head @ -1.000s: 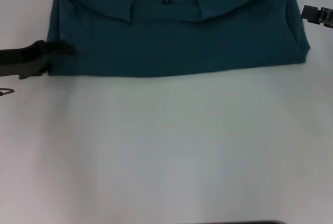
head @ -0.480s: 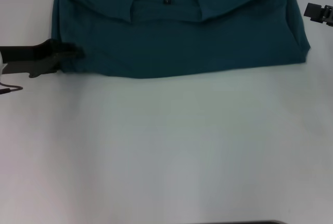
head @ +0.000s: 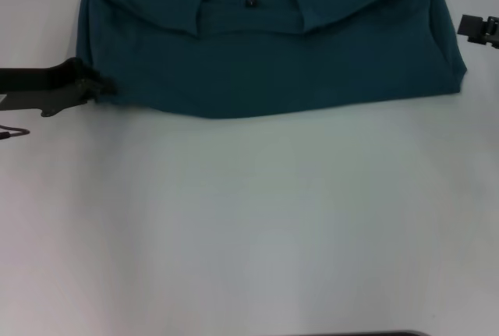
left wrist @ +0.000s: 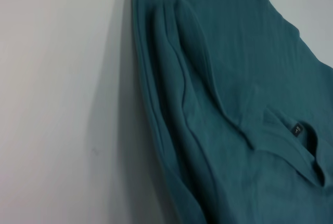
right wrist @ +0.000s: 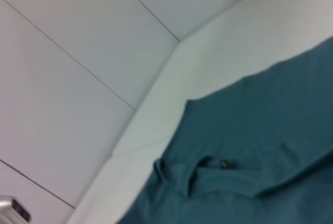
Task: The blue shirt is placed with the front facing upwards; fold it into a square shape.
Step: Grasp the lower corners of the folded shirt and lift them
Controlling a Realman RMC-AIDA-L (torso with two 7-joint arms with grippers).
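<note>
Head view: shirt (head: 265, 47) partly folded, far side of counter (head: 249, 227), long axis left-right. Left hand (head: 100, 86) at shirt's near-left corner, seems pinched on hem. Right hand (head: 477, 27) just off right edge, grip unclear.

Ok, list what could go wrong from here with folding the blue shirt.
1. The left gripper sits only at the near left corner of the blue shirt; such a shallow hold could slip, or take only the top layer.
2. The cloth there is already ridged, so pulling may bunch it further.
3. The right gripper is off the cloth; a one-sided pull could skew the fold.
</note>
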